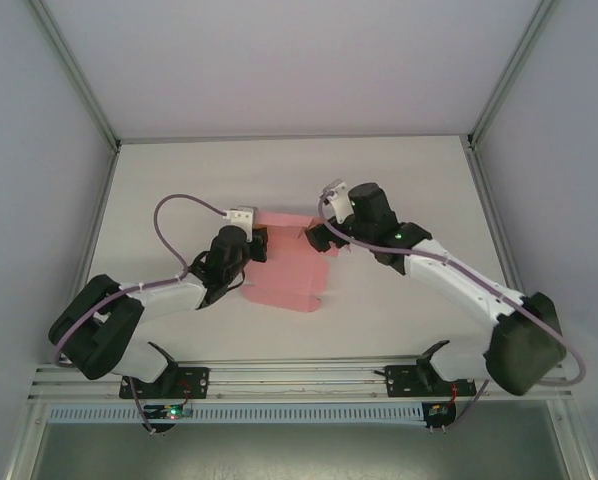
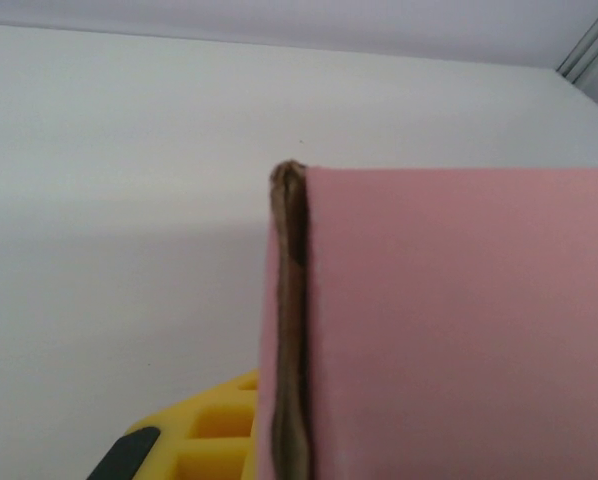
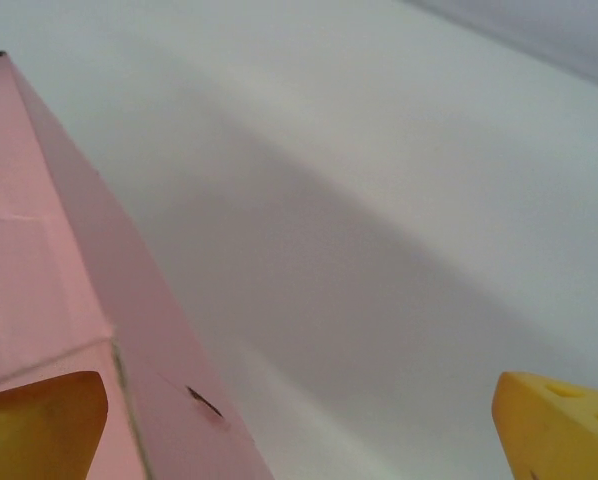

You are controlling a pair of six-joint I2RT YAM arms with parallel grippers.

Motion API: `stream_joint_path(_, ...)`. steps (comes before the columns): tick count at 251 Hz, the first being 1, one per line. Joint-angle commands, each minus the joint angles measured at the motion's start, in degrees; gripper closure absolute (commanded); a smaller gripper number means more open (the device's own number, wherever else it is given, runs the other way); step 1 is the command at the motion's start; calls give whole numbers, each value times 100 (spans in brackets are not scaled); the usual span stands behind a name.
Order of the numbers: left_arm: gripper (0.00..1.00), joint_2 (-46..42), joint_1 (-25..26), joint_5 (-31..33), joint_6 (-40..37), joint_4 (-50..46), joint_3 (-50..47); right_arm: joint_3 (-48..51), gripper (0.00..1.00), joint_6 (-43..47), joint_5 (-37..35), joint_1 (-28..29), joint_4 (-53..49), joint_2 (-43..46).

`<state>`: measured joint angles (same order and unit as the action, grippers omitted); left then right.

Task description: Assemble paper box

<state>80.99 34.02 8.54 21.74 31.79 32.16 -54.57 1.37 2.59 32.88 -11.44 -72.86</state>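
Note:
The pink paper box (image 1: 289, 272) lies partly folded on the white table between my two arms. My left gripper (image 1: 256, 246) is shut on its left edge. In the left wrist view a doubled pink wall (image 2: 449, 330) stands pinched upright, with one yellow finger (image 2: 194, 435) showing beside it. My right gripper (image 1: 320, 240) stands open at the box's upper right corner. In the right wrist view the box (image 3: 69, 300) runs along the left yellow finger (image 3: 39, 425), and the other finger (image 3: 559, 425) is far off to the right over bare table.
The white table (image 1: 409, 190) is enclosed by grey walls with aluminium posts at the back corners. A metal rail (image 1: 299, 380) carrying both arm bases runs along the near edge. A purple cable (image 1: 174, 215) loops above the left arm.

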Motion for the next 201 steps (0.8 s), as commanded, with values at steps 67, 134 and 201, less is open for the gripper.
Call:
stream_joint_path(67, 100, -1356, 8, 548, 1174, -642, 232, 1678, 2, -783, -698, -561, 421, 2891)
stream_joint_path(134, 100, -1941, 14, 105, 1372, -859, 157, 1469, 2, -1117, 127, -720, 1149, 2134)
stream_joint_path(201, 100, -1863, 27, -65, 1164, -893, 104, 1103, 2, -1178, 1032, -707, 1765, 1449)
